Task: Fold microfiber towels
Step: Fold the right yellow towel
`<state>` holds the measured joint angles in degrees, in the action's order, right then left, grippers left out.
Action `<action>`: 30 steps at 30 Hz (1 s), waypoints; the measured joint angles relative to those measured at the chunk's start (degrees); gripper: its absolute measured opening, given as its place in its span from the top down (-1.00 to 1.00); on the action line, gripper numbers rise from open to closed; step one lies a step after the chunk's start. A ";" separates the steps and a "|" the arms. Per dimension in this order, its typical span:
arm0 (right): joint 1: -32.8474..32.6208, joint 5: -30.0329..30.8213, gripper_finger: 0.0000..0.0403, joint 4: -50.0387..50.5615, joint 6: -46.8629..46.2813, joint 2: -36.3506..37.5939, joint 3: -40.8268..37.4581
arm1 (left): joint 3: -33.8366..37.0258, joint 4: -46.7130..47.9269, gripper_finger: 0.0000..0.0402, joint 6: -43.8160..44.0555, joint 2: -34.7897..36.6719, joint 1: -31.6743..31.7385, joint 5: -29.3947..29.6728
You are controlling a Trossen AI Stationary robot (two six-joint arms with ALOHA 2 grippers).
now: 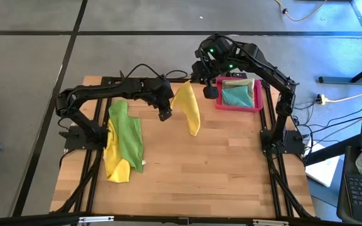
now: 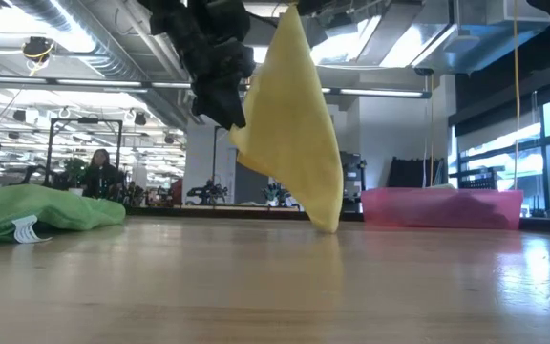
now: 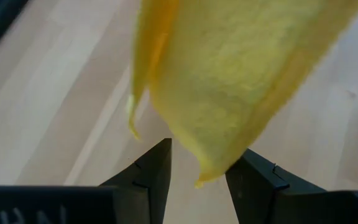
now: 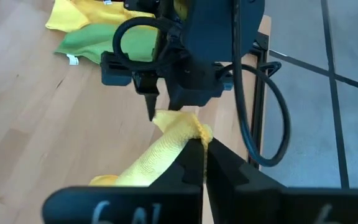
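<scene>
Towel (image 1: 189,108) hangs pinched by R gripper (image 1: 201,76); L gripper (image 1: 164,115), jaws spread, sits at its 9 o'clock — you're nearest.

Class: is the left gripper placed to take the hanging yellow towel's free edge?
Probably yes. The left gripper is open, and the yellow towel, held up by the shut right gripper, hangs just ahead of its fingers, nothing between.

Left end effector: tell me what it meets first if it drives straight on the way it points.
The hanging yellow towel. The left end effector is open, and the towel's lower edge dangles just ahead of its fingers. The right end effector holds that towel up. Past the cloth lies the wooden table; depth is unclear.
</scene>
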<state>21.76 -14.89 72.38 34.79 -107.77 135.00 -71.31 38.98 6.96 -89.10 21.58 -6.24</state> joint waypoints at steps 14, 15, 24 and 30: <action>4.34 0.26 0.95 0.76 -1.75 0.00 -0.54 | -1.46 9.99 0.90 -1.45 3.09 1.23 11.73; 4.89 0.26 0.94 0.70 -1.60 0.00 -0.99 | -2.20 10.30 0.95 -1.79 3.94 1.71 14.23; 8.26 -0.03 0.95 -1.03 -1.70 -0.35 -1.36 | -14.23 9.61 0.98 -6.22 6.89 9.44 11.01; 7.97 -0.22 0.98 -1.54 -1.73 -0.35 -1.32 | -11.86 6.72 0.83 -11.76 5.82 11.51 5.17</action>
<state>29.72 -15.11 70.84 33.06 -108.12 133.68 -83.17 45.70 -4.80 -83.28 33.09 -1.08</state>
